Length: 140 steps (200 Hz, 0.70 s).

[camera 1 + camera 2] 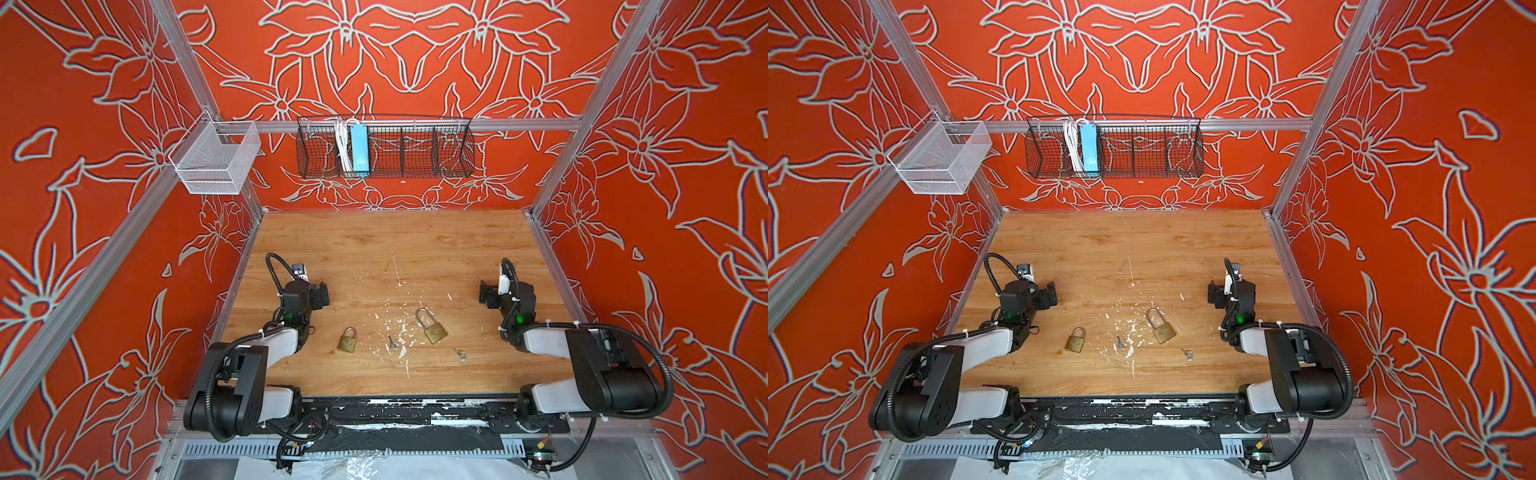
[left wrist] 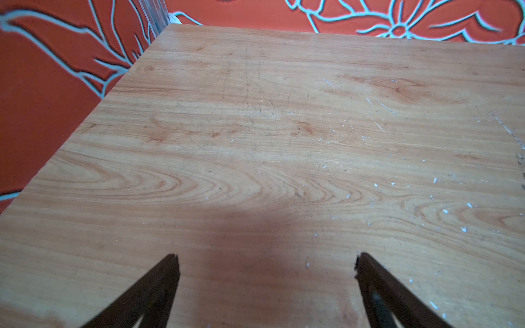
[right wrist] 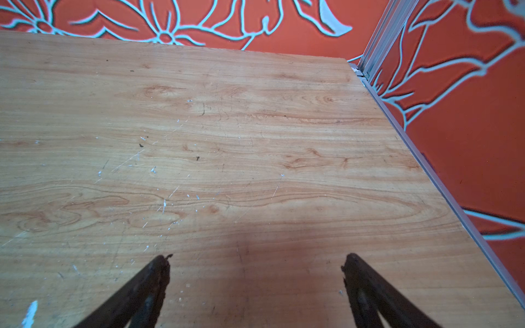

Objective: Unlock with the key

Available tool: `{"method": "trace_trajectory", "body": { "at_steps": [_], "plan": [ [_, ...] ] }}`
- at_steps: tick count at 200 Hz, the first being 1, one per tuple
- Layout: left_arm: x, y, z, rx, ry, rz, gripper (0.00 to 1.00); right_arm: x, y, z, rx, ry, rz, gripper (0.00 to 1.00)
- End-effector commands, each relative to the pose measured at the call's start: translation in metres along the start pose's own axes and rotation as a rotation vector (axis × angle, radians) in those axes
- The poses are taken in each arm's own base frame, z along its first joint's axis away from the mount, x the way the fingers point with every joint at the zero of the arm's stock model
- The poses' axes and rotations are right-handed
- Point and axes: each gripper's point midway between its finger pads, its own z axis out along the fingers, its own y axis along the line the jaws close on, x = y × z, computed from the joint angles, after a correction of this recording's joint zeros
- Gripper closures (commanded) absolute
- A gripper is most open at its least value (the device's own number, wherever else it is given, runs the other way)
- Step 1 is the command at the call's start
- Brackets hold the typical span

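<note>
Left gripper (image 2: pixel 267 264): dark tapered fingers (image 2: pixel 159 286), spread wide, empty, over bare wood.
Right gripper (image 3: pixel 257 262): same build, spread wide, empty.
Table (image 1: pixel 374 249): pale wood-grain board, scratched, flecked with white chips.
Small key (image 1: pixel 391 341): silver, flat, between the two padlocks.
Ringed key (image 1: pixel 460 354): nearer the right arm.
Short padlock (image 1: pixel 347 340): brass body, steel shackle, lying flat.
Long-shackle padlock (image 1: pixel 432 328): brass, flat; both locks well apart from the grippers.
Back wall: black wire basket (image 1: pixel 415 153) holding a blue power strip (image 1: pixel 358 149).
Left rail: white mesh basket (image 1: pixel 216 160).

Brass-gold short padlock (image 1: pixel 347 341) and long-shackle padlock (image 1: pixel 434 333); silver key (image 1: pixel 391 342); pale woodgrain tabletop (image 1: pixel 374 249) flecked white; orange-red walls (image 1: pixel 83 208) with grey-white floral outlines.
</note>
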Motion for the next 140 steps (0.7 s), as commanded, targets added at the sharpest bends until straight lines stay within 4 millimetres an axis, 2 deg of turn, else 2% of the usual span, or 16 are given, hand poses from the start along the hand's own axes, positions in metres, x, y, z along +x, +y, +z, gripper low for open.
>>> {"method": "trace_trajectory", "body": {
  "at_steps": [1,116,140],
  "plan": [
    [-0.007,-0.002,0.002,0.006,-0.009,0.002,0.03,-0.011,-0.001,0.004,-0.012,-0.015,0.012,0.02],
    [-0.007,-0.002,0.002,0.005,-0.011,0.001,0.03,-0.012,-0.002,0.003,-0.009,-0.021,0.010,0.02],
    [-0.015,-0.007,-0.005,0.018,-0.022,0.027,0.03,-0.019,0.000,-0.006,0.002,-0.070,-0.004,0.03]
  ]
}}
